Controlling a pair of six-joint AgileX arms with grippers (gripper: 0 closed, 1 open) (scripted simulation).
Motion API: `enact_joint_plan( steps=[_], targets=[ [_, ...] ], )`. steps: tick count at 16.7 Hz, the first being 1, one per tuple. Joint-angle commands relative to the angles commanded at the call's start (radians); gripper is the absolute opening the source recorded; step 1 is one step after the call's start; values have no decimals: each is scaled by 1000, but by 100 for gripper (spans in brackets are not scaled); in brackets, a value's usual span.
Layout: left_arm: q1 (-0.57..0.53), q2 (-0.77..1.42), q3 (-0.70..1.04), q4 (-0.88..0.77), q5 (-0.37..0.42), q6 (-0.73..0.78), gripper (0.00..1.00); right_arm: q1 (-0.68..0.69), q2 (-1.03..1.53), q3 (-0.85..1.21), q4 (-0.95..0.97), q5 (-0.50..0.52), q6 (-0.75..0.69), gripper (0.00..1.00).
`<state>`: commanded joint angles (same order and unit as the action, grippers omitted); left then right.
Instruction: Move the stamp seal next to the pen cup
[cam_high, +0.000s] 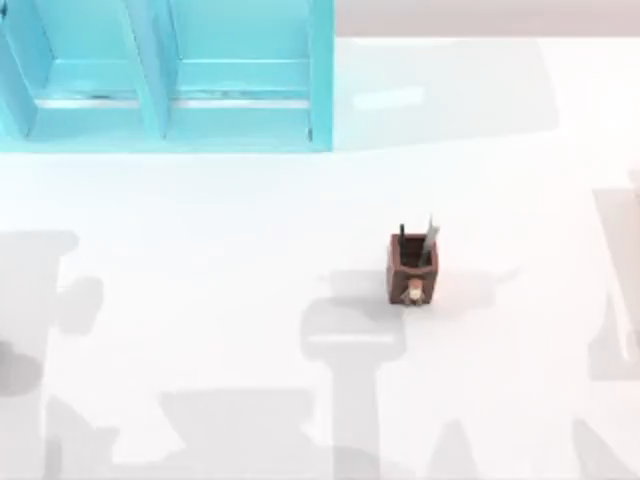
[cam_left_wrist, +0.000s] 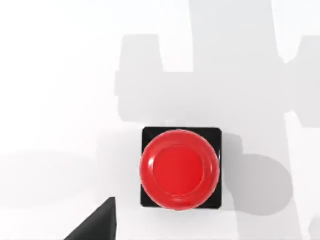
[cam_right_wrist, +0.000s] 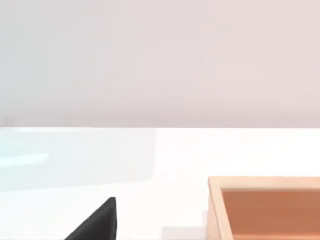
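White table (cam_high: 200, 300) under a turquoise cabinet (cam_high: 170, 75) at the far left; the pen cup (cam_high: 412, 268) stands right of centre, nothing beside it. From the left wrist view, the stamp seal (cam_left_wrist: 181, 169) sits upright on the table directly beneath the left hand, ungrasped; whether that hand is released or clenched cannot be told. A wooden tray (cam_right_wrist: 265, 207) lies near the right arm. Judged stage: approach only; grasp, carry and placement remain.

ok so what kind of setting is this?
Looks like a simulated desk or office tabletop: a white table with a pen cup holding pens, a stamp seal, and a turquoise shelf unit at the back.
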<state>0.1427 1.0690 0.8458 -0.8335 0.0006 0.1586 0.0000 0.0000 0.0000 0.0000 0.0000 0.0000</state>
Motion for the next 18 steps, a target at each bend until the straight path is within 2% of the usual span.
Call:
enact_joint_plan(
  steps=[5, 9, 18],
  targets=[
    [51, 362, 303, -287, -1, 55, 100, 0, 0, 0, 0, 0, 0, 100],
    [75, 526, 450, -415, 0, 80, 100, 0, 0, 0, 0, 0, 0, 100],
    [76, 559, 435, -395, 0, 82, 100, 0, 0, 0, 0, 0, 0, 100]
  ],
)
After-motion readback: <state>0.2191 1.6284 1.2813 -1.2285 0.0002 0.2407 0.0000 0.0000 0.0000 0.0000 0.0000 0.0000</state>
